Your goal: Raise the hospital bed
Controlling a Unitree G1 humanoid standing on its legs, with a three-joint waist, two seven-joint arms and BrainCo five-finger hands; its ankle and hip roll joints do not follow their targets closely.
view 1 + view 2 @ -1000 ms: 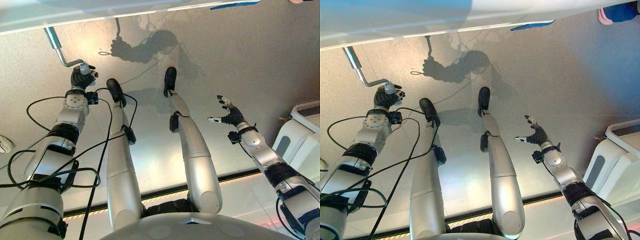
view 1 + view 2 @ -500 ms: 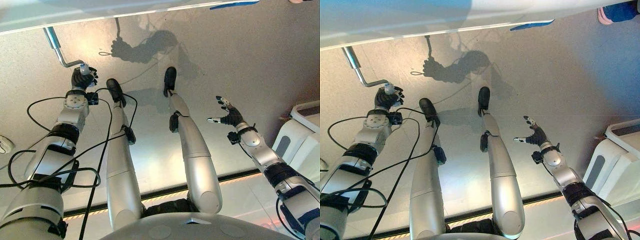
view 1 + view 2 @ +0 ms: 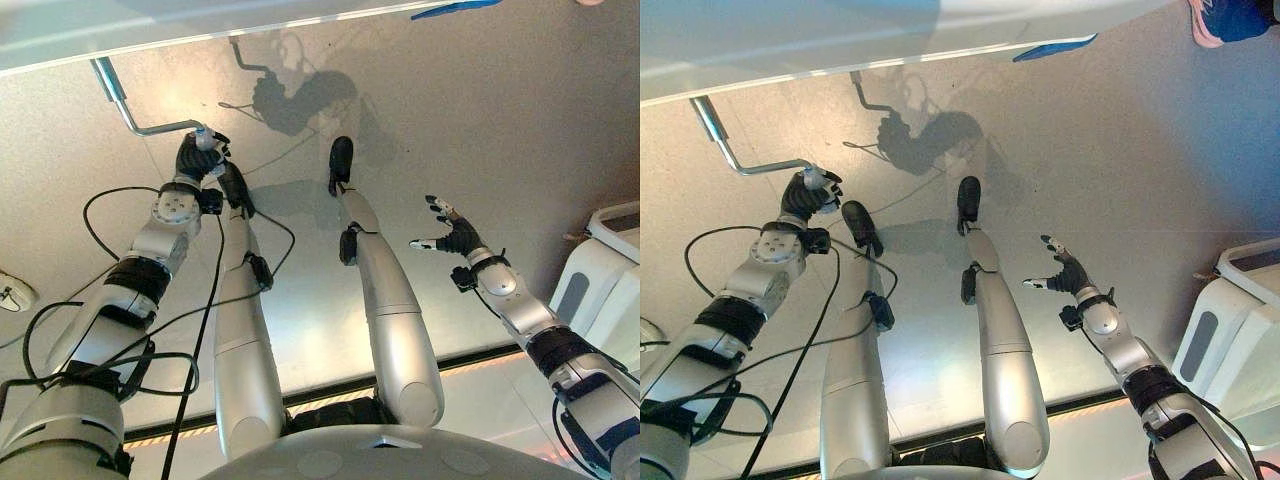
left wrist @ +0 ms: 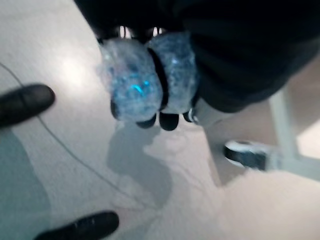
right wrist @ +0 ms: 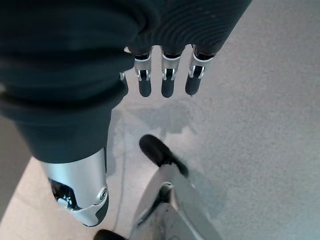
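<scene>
The hospital bed's pale edge point(image 3: 200, 25) runs along the top. Below it hangs a bent metal crank point(image 3: 130, 112), whose end carries a translucent wrapped grip point(image 4: 145, 80). My left hand point(image 3: 197, 158) is shut on that grip, with the fingers curled round it, low above the floor. My right hand point(image 3: 452, 237) hovers over bare floor to the right, well away from the crank. It is open, its fingers point(image 5: 165, 80) straight and nothing in it.
A white piece of equipment point(image 3: 600, 280) stands at the right edge. A person's shoe point(image 3: 1225, 15) shows at the top right, beside a blue thing point(image 3: 450, 8) under the bed edge. A white round object point(image 3: 10, 292) lies at far left. A bed caster point(image 4: 245, 152) stands near the crank.
My left hand has swung to the right with the crank's grip in it, turning the crank arm. The right hand has drifted slightly left.
</scene>
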